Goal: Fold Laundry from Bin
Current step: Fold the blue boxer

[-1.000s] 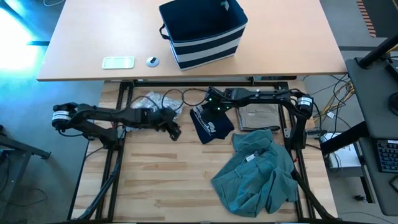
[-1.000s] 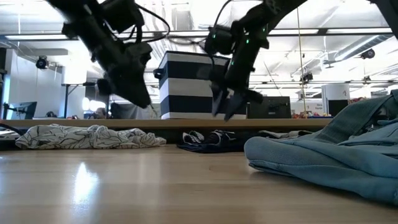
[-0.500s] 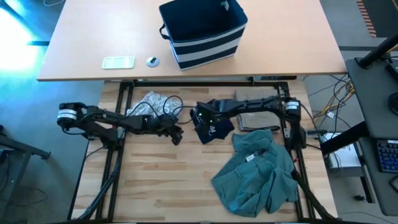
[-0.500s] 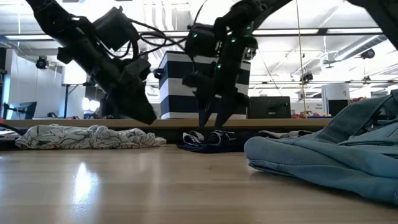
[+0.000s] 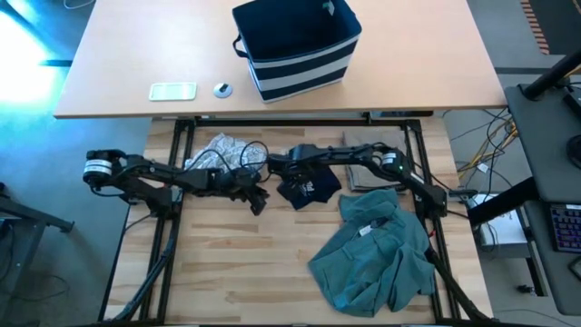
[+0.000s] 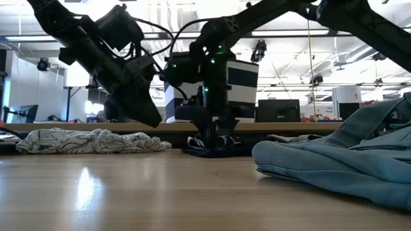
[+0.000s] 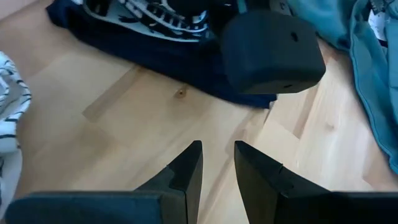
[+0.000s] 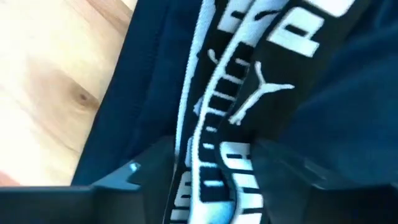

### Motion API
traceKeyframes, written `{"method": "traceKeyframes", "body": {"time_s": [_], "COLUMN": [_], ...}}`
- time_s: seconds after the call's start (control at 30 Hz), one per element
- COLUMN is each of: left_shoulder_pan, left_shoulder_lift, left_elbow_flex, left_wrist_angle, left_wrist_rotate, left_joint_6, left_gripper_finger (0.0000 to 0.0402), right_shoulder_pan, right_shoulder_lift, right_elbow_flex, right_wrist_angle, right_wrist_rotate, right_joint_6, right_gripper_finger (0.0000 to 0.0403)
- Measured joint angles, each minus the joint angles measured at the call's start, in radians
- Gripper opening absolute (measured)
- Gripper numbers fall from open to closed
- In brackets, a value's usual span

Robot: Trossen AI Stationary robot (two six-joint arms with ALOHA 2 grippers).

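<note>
- The right arm has swung in from beside the tan garment (image 5: 374, 169) and dropped onto the navy garment (image 5: 309, 188); its fingers (image 6: 212, 138) straddle the white-print fabric, not yet closed
- Left fingers (image 7: 216, 163), nearly closed and empty, hold just beside the navy garment on the surface (image 5: 236, 263)
- A pickup looks imminent; the bin (image 5: 295, 47) stands beyond, well apart from the navy garment

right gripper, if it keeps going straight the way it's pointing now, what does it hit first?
The dark navy garment. The right gripper points down at it with a finger on either side of the white-printed band, seemingly touching already. Under the cloth lies the wooden table.
</note>
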Motion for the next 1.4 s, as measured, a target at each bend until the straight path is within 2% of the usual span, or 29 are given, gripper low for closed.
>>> {"method": "traceKeyframes", "body": {"time_s": [0.17, 0.3, 0.73, 0.93, 1.07, 1.13, 1.27, 1.4], "left_shoulder_pan": [-0.017, -0.019, -0.018, -0.017, -0.017, -0.019, -0.018, -0.018], "left_shoulder_lift": [0.0, 0.0, 0.0, 0.043, 0.096, 0.126, 0.184, 0.25], "left_elbow_flex": [0.0, -0.001, -0.005, -0.005, 0.002, 0.003, 0.003, 0.003], "left_wrist_angle": [0.006, 0.006, 0.037, 0.074, 0.087, 0.112, 0.191, 0.312], "left_wrist_rotate": [0.001, 0.001, -0.011, -0.011, -0.004, 0.005, 0.009, 0.003], "left_joint_6": [0.001, 0.003, 0.083, 0.081, 0.074, 0.07, 0.062, 0.061], "left_gripper_finger": [0.0078, 0.0078, 0.0077, 0.0077, 0.0077, 0.0077, 0.0077, 0.0077], "right_shoulder_pan": [0.0, -0.001, -0.005, -0.03, -0.038, -0.04, -0.042, -0.042], "right_shoulder_lift": [-0.002, -0.002, -0.004, -0.002, 0.0, 0.0, 0.0, -0.002], "right_elbow_flex": [0.027, 0.027, 0.046, 0.043, 0.034, 0.034, 0.035, 0.071], "right_wrist_angle": [-0.003, -0.008, -0.026, -0.029, -0.033, -0.033, -0.034, -0.056], "right_wrist_rotate": [0.0, -0.039, -0.082, -0.11, -0.078, -0.078, -0.075, -0.073], "right_joint_6": [0.0, 0.0, 0.009, 0.005, 0.006, 0.006, 0.003, 0.003], "right_gripper_finger": [0.0136, 0.0104, 0.0063, 0.0097, 0.0109, 0.0095, 0.0027, 0.0015]}}
